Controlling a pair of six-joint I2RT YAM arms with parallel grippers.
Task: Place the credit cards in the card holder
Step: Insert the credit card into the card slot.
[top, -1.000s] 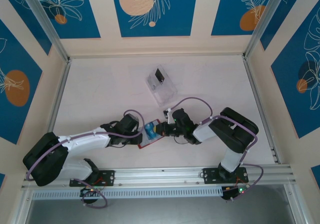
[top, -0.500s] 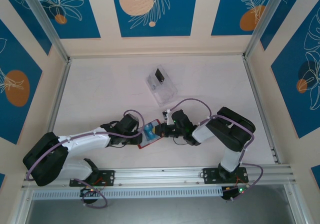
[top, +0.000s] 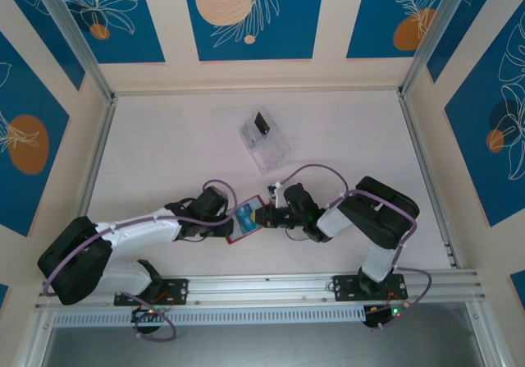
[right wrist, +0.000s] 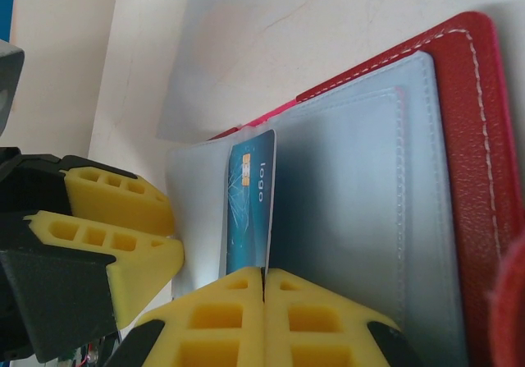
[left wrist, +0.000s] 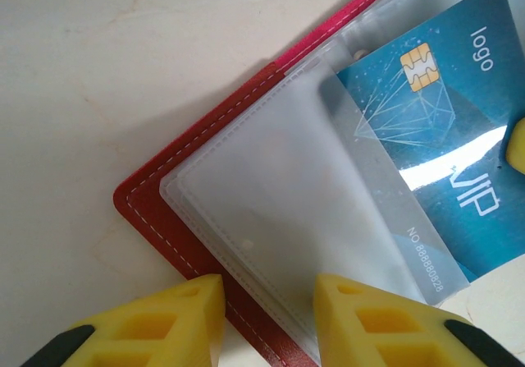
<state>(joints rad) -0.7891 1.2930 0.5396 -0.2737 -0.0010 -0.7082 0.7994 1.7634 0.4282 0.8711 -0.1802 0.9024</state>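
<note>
- Right pincer (right wrist: pixel 262 301): clenched on the near end of the blue card (right wrist: pixel 248 211), with the two yellow fingers pressed together and the card edge caught in the seam.
- Blue card: it has a gold chip and "logo" and "VIP" print. In the left wrist view its far part is slid under a clear sleeve (left wrist: pixel 271 219) and the rest sticks out toward the right pincer.
- Card holder (right wrist: pixel 480 153): red with white stitching, lying open and flat on the worktop (top: pixel 164 153), with the clear sleeves stacked inside. One sleeve looks lifted up in the right wrist view.
- Left pincer (left wrist: pixel 267 318): its jaws stand partly apart, and the card holder's red edge and the sleeve corner sit in the gap. I cannot tell whether it is pinching them or just poised over them.
- The two pincers face each other across the card holder, the left one on its left side and the right one on its right, close together.
- The card holder is close to the near edge of the worktop, about midway between the left and right edges.
- Clear rack (top: pixel 265 143): it sits toward the middle of the worktop, well apart from the card holder on the far side.
- Black card (top: pixel 262 123): it stands in the far end of the rack.
</note>
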